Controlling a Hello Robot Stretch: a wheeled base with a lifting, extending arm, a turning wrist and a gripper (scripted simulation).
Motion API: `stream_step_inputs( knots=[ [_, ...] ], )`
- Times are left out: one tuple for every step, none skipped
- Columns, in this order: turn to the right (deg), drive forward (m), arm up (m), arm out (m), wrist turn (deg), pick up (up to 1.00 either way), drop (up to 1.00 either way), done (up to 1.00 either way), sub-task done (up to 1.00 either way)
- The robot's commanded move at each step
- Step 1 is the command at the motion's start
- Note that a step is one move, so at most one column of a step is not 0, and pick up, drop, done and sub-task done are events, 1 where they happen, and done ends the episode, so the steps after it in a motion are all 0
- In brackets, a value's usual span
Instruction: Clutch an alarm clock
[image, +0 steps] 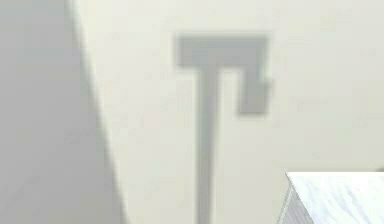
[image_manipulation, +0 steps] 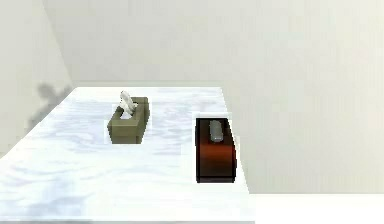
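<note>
A dark reddish-brown boxy thing (image_manipulation: 215, 155) with a small grey piece (image_manipulation: 216, 131) on its top stands near the right edge of a white marbled tabletop (image_manipulation: 80, 175) in the arm side view. I cannot tell from its shape whether it is the alarm clock.
An olive tissue box (image_manipulation: 128, 120) with a white tissue sticking out stands on the same tabletop, left of the dark box. A pale wall (image_manipulation: 260, 50) runs behind the table. In the forward view a corner of the white table (image: 340, 200) sits at the bottom right before a plain wall (image: 120, 90).
</note>
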Motion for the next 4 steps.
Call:
stream_step_inputs(
  knots=[
    [0.0,0.0,0.5,0.0,0.0,0.0,0.0,0.0,0.0],
    [0.0,0.0,0.38,0.0,0.0,0.0,0.0,0.0,0.0],
    [0.0,0.0,0.0,0.04,0.0,0.0,0.0,0.0,0.0],
    [0.0,0.0,0.0,0.02,0.0,0.0,0.0,0.0,0.0]
  ],
)
